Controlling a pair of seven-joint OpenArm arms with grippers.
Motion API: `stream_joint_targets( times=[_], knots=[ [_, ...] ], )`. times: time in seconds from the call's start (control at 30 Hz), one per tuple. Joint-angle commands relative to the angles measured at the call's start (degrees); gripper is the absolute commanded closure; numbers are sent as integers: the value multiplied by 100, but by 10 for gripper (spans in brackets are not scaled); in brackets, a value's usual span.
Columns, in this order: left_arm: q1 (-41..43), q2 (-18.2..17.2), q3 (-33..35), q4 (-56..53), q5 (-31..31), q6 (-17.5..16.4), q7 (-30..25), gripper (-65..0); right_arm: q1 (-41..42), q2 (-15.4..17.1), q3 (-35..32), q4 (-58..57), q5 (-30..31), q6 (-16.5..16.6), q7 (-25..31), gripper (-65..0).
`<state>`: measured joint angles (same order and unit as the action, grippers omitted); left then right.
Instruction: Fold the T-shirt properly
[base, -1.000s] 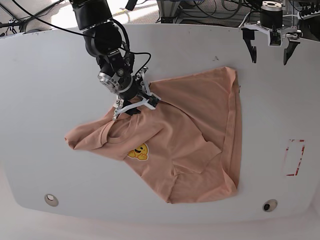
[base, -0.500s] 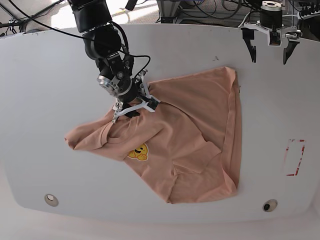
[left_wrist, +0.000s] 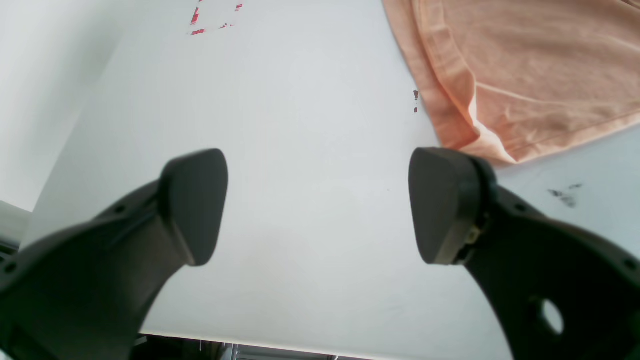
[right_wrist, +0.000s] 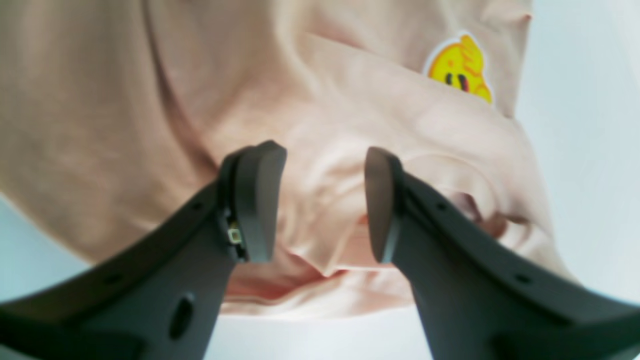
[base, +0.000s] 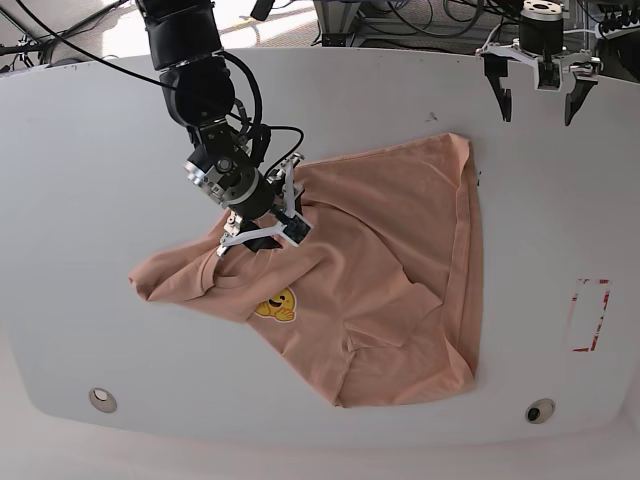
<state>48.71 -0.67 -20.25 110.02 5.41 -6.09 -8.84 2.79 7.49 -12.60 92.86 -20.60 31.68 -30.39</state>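
Observation:
The salmon T-shirt (base: 390, 260) lies crumpled on the white table (base: 90, 200), its yellow face emblem (base: 277, 304) facing up. My right gripper (base: 262, 238) hangs low over the shirt's upper left part near the collar. In the right wrist view its fingers (right_wrist: 260, 200) stand apart over rumpled cloth (right_wrist: 325, 150), with the emblem (right_wrist: 460, 67) further off. Whether they touch the cloth I cannot tell. My left gripper (base: 538, 108) sits wide open at the table's far right, over bare table (left_wrist: 310, 150). A hemmed corner of the shirt (left_wrist: 520, 75) lies beside it.
A red tape outline (base: 588, 314) marks the table's right side and also shows in the left wrist view (left_wrist: 215, 17). Two round fittings (base: 102, 400) (base: 540, 411) sit near the front edge. A dark smudge (left_wrist: 562, 195) lies by the shirt corner. Cables crowd the back.
My right gripper has shifted a little left and toward the collar over the shirt. The shirt's outline and the left arm look unchanged.

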Motion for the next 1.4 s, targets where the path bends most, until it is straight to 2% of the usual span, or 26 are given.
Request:
stream_joint_targets(
  times=[0.0,0.2,0.33,0.5,0.7,0.8,1.37],
  knots=[
    [57,-26,-45,80,-9,33,-149,-531,271,-41,218,116,236,-52,2,-270],
    [57,-26,-28,71,-9,33,-149,-531,394,-50,262,125,728,-17,-112,-271],
    [57,-26,-28,71,-9,33,-149,-531,411,-58,271,107,1396,309,-429,-274],
    [57,-26,-36,71,-9,33,-149,-531,411,-58,245,-183,2091,326,-438,-277],
    [57,-26,-36,71,-9,33,-149,-531,587,-76,245,-666,2179,326,-411,-277],
    [57,-26,-36,71,-9,33,-149,-531,754,-252,271,-974,2135,326,-403,-277],
    [57,-26,-36,71,-9,33,-149,-531,1150,-454,245,-1519,2170,326,-403,-277]
  ],
)
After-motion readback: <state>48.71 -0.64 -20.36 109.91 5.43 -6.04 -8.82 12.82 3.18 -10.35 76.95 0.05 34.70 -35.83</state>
